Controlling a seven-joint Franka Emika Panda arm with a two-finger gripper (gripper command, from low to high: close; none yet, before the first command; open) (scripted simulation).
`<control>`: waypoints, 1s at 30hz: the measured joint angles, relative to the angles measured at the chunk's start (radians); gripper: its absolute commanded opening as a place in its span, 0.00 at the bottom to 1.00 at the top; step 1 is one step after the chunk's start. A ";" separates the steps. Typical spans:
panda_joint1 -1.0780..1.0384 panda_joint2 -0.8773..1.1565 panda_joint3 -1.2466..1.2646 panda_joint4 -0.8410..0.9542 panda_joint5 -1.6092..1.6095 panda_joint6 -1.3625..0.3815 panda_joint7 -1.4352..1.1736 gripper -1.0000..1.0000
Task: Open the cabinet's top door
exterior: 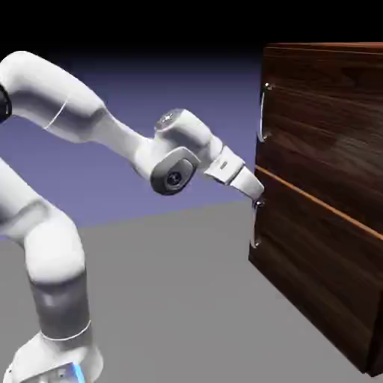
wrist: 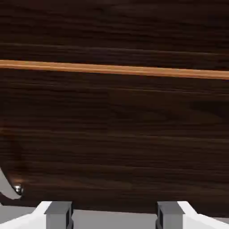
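The white arm (exterior: pixel 90 127) reaches from the left of the exterior view toward the cabinet (exterior: pixel 329 224) filling the right side, its gripper (exterior: pixel 256 196) at the orange seam (exterior: pixel 314 200) on the front's left edge. Above, the top door (exterior: pixel 322 112) sits flush, its silver handle (exterior: pixel 264 112) untouched. Only the hand view shows the fingers (wrist: pixel 59 214) spread apart and empty before dark wood grain, a silver handle end (wrist: pixel 13 188) at lower left. Grey floor (exterior: pixel 172 299) lies below.
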 measured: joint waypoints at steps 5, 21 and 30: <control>-0.108 -0.068 0.114 0.056 0.217 -0.016 -0.106 0.50; -0.456 -0.284 0.478 0.234 0.913 -0.066 -0.443 0.50; -0.651 -0.406 0.682 0.335 1.305 -0.094 -0.633 0.50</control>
